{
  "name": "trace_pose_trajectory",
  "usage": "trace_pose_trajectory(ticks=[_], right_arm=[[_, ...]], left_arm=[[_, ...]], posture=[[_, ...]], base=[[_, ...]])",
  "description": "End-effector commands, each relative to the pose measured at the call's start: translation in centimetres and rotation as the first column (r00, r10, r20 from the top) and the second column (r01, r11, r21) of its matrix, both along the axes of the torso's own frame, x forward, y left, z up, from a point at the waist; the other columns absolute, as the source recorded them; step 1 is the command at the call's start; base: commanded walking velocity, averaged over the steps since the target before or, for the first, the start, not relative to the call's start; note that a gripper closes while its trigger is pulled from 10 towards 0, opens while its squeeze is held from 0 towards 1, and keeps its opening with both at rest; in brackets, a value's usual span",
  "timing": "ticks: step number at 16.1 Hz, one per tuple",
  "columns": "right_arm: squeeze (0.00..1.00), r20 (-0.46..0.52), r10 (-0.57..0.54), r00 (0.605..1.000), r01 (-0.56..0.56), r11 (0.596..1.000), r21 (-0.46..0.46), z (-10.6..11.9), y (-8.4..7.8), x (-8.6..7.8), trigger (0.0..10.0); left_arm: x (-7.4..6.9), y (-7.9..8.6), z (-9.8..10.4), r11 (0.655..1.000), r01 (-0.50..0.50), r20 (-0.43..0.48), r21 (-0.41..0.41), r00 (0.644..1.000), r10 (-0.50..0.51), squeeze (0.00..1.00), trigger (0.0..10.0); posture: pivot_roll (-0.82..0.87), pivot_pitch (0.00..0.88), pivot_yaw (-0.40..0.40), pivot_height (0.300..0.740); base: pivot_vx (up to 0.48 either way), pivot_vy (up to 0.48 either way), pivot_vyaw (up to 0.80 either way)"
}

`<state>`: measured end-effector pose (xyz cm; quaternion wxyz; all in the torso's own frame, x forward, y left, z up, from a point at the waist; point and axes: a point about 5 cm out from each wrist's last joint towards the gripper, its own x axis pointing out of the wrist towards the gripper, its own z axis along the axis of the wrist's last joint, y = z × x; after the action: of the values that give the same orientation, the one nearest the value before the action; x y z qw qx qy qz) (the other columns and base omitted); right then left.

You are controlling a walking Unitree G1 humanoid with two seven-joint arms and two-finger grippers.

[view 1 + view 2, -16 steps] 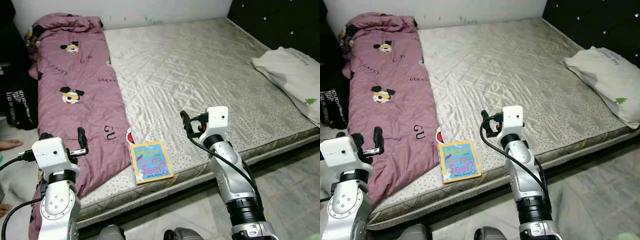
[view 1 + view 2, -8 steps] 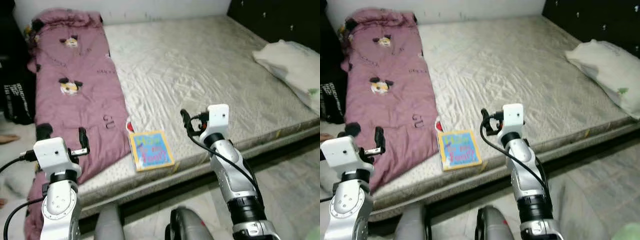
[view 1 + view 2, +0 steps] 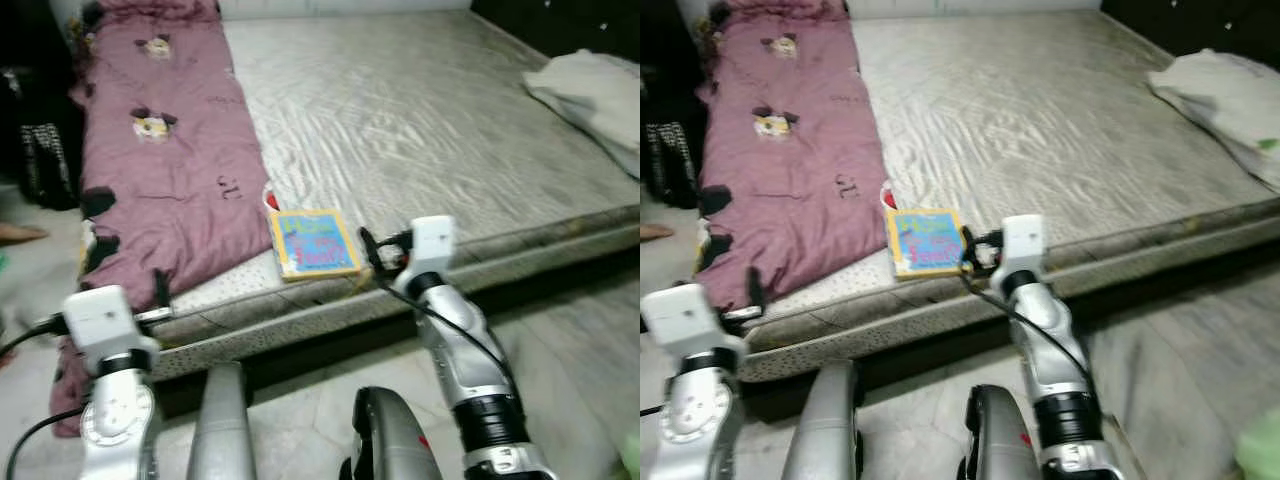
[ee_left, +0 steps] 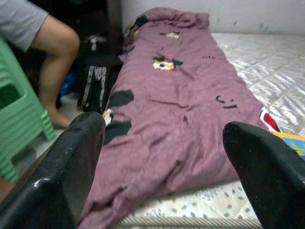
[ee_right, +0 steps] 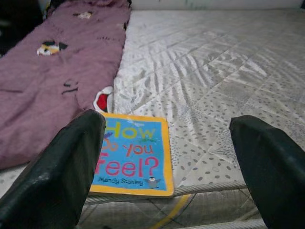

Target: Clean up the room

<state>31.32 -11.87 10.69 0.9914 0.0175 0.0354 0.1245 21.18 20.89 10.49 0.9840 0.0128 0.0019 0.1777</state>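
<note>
The book (image 5: 131,160) lies flat at the mattress (image 3: 420,120) edge beside the purple blanket (image 3: 160,190), so the right claw (image 3: 366,247), fingers spread wide, should slide one finger under its overhanging cover; left claw (image 4: 162,157) open too

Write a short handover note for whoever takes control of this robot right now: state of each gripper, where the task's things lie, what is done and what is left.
Right gripper: open, holding nothing, at the mattress edge, aimed at the book.
Left gripper: open, holding nothing, low by the bed's corner, facing the purple blanket.
Book: lies flat near the mattress's front edge, beside the blanket.
Pillow: at the far right side of the mattress.
A person's leg and a green stool stand beside the bed on the left.
Done: nothing picked up yet.
Left: probably grasp the book first, then tidy the blanket.
</note>
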Motion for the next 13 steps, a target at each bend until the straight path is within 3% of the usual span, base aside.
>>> trace_pose_trajectory(ticks=[1, 5, 10, 13], right_arm=[[0.0, 0.028, -0.009, 1.0, 0.009, 1.0, -0.002, 0.84, -0.49, 0.37, 10.0], [0.0, 0.027, -0.005, 1.0, 0.005, 1.0, -0.003, 0.87, -0.47, 0.41, 10.0], [0.0, 0.028, 0.006, 1.0, -0.006, 1.0, -0.009, 0.85, -0.38, 0.42, 10.0], [0.0, 0.026, 0.013, 1.0, -0.012, 1.0, -0.011, 0.78, -0.34, 0.46, 10.0]], left_arm=[[0.34, -0.33, 0.92, 1.0, 0.008, 0.04, 0.004, 0.999, -0.009, 0.0, 10.0], [0.4, -0.39, 0.95, 1.0, 0.014, 0.04, -0.001, 0.999, -0.014, 0.0, 10.0], [0.53, -0.46, 0.93, 1.0, 0.015, 0.042, -0.008, 0.999, -0.015, 0.0, 10.0], [0.52, -0.44, 0.88, 1.0, 0.008, 0.042, -0.015, 0.999, -0.008, 0.0, 10.0]], posture=[[0.0, 0.093, -0.053, 0.61], [-0.01, 0.102, -0.053, 0.61], [-0.01, 0.097, -0.056, 0.546], [-0.01, 0.092, -0.061, 0.541]], base=[[0.0, 0.0, 0.0], [0.0, 0.0, 0.0], [0.0, 0.0, 0.0], [0.0, 0.0, 0.0]])
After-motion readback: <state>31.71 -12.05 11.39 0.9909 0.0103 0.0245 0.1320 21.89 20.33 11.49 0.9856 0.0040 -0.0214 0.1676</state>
